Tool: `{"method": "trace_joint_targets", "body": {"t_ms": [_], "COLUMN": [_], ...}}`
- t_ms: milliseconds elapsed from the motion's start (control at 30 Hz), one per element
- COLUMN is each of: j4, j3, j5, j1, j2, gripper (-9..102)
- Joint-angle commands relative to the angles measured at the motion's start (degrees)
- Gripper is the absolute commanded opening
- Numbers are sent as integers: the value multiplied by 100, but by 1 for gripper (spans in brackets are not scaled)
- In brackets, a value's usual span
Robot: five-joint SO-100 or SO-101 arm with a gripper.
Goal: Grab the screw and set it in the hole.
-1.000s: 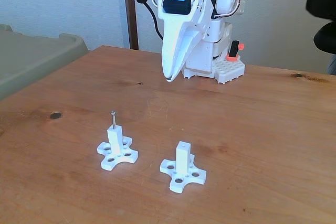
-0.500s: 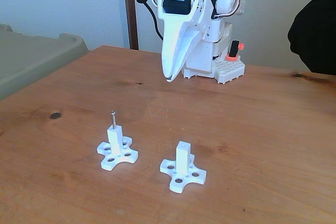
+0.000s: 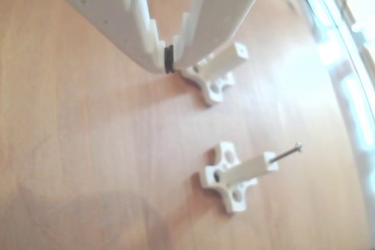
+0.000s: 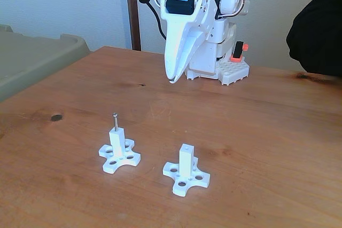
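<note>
The thin dark screw [image 4: 115, 120] stands upright in the top of the left white post stand [image 4: 118, 152] in the fixed view; the other view shows the same screw [image 3: 287, 153] poking out of its stand [image 3: 234, 175]. A second white post stand [image 4: 186, 171] to its right has an empty hole [image 4: 186, 146] on top, and appears again [image 3: 220, 69] just behind the fingertips. My white gripper [image 4: 171, 80] hangs shut with nothing in it, above the table and well behind both stands, near the arm's base. In the other view the gripper [image 3: 169, 60] has its tips pressed together.
The wooden table [image 4: 267, 148] has open room around both stands. A grey-green bin [image 4: 32, 60] lies past the table's left edge. The arm's base [image 4: 227, 68] sits at the back. A person's dark sleeve [image 4: 318, 30] reaches in at the right. A small dark knot [image 4: 56, 117] marks the wood.
The dark sleeve at the right edge has moved further into the fixed view. The arm, gripper, screw and stands have not moved.
</note>
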Motion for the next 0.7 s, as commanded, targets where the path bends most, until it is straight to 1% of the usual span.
{"method": "trace_joint_targets", "body": {"t_ms": [0,167,267,367,533,667], "j4": [272,272,237,158,-185,-308], "j3": [70,70,26,-53,-343,-633], "j5": [-26,9,9,-123,-141,-158], "j1": [-44,-44,114,264,281,272], "j2": [114,97,-44,-343,-1028,-1441], "gripper": [-4,-4,-4,-4,-4,-4]}}
